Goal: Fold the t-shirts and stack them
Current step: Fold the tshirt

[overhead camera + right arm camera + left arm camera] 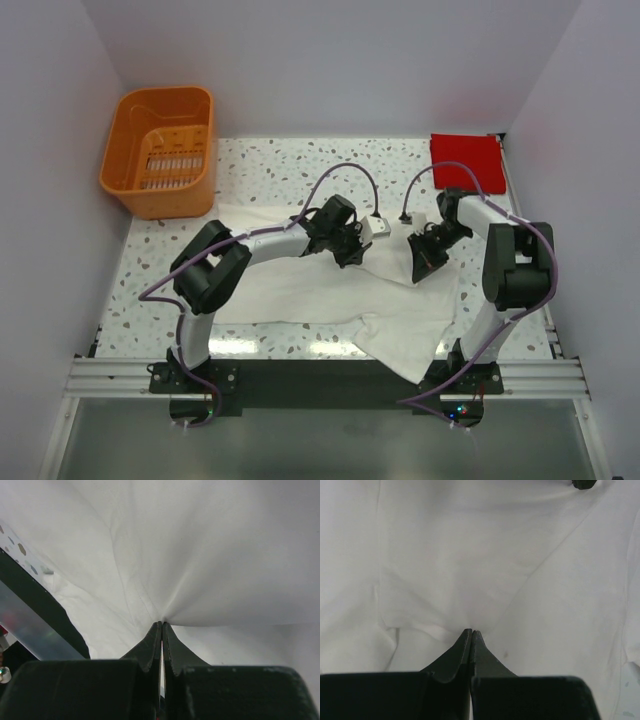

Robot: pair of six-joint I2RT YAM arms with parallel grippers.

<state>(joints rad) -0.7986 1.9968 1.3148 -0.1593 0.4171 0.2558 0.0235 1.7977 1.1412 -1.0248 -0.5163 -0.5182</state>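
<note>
- cream-white t-shirt lies spread and rumpled over the centre and lower right of the top view, on the speckled table
- red t-shirt is a flat folded square at upper right, apart from the white one
- left jaws are clenched, pinching white cloth at frame centre
- right jaws are clenched on a raised fold of the same shirt, just right of the left ones
- orange basket sits at upper left, clear of the cloth

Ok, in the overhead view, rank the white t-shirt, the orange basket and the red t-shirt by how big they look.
1. white t-shirt, spread out, largest
2. orange basket
3. red t-shirt, folded square, smallest
</note>
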